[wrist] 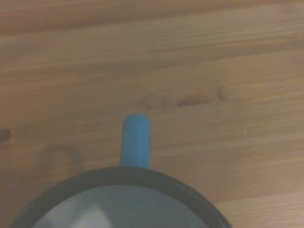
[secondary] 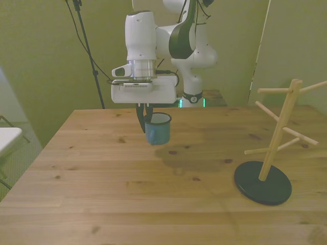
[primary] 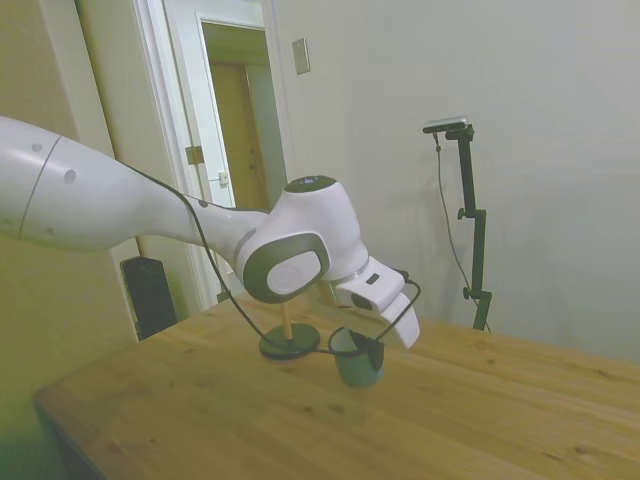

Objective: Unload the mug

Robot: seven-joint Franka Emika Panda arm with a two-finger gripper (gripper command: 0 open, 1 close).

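The mug [secondary: 158, 130] is blue-teal with a white inside and a thin dark rim. It hangs upright and low over the wooden table [secondary: 102, 173], left of the middle in the front view. My gripper [secondary: 147, 124] comes down from above and is shut on the mug's rim wall. In the side view the mug [primary: 357, 367] sits under the gripper [primary: 366, 349]; whether its base touches the wood I cannot tell. The wrist view shows the mug's dark rim [wrist: 142, 176] and its blue handle [wrist: 136, 140] pointing out over the wood.
A wooden mug tree [secondary: 278, 135] with bare pegs stands on a round black base [secondary: 262, 184] at the front view's right. In the side view its base [primary: 290, 346] lies just behind the arm. A dark speaker [primary: 150, 293] stands by the wall.
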